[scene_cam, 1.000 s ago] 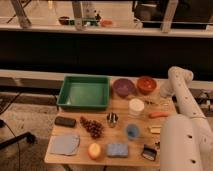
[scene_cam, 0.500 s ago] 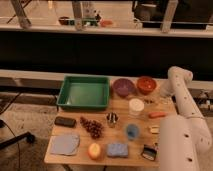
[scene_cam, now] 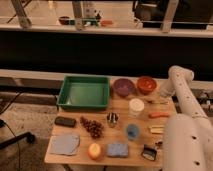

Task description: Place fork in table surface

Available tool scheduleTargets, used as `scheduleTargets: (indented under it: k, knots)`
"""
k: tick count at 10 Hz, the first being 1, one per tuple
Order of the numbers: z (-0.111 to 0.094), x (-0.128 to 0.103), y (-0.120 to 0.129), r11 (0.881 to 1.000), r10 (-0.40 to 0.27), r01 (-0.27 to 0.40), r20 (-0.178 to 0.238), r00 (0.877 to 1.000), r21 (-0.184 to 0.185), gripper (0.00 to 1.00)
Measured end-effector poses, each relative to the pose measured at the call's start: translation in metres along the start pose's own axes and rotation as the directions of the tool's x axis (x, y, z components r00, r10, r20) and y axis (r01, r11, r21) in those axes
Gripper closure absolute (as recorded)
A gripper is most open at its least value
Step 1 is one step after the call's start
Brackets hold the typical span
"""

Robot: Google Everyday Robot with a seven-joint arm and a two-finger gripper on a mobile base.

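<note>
A thin, dark silvery metal fork (scene_cam: 154,101) is lying left-to-right at the far right of the light brown wooden tabletop (scene_cam: 111,136), between a round orange bowl (scene_cam: 146,85) and an orange carrot (scene_cam: 159,114), with the white arm's gripper (scene_cam: 162,96) hanging at its right end, its grip and any contact impossible to tell.

On the table (scene_cam: 102,136), the fork (scene_cam: 156,102) lies behind the carrot (scene_cam: 159,114); the gripper (scene_cam: 162,95) is at its right end, but whether it grips or touches it can't be told.
</note>
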Motion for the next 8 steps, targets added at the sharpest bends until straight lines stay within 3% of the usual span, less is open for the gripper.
scheduleTargets:
  k: [5, 8]
  knots:
    - [-0.013, -0.003, 0.004, 1.000, -0.022, 0.023, -0.007, 1.000, 0.013, 0.88]
    - [-0.035, -0.003, 0.001, 0.999, -0.013, 0.014, -0.009, 1.000, 0.042, 0.88]
